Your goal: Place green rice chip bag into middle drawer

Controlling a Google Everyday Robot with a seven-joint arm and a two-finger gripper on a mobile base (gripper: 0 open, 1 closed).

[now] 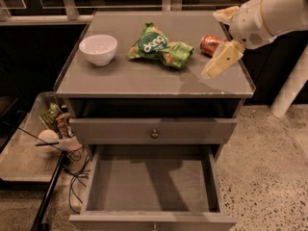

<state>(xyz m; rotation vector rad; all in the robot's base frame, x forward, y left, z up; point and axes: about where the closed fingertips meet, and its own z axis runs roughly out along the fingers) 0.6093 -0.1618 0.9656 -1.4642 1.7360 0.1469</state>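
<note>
The green rice chip bag (158, 46) lies flat on the grey cabinet top (144, 78), near the middle, with its dark green round logo facing up. The middle drawer (149, 182) is pulled out below, and its grey floor is bare. My gripper (220, 37) hangs over the right part of the top, to the right of the bag and not touching it. Its cream fingers (221, 59) are spread apart and hold nothing.
An orange-red soda can (211, 44) lies on its side just behind the gripper. A white bowl (98, 48) stands at the left of the top. A closed drawer front with a round knob (154, 133) sits above the open drawer. A bin with clutter and cables (53, 129) stands on the floor at the left.
</note>
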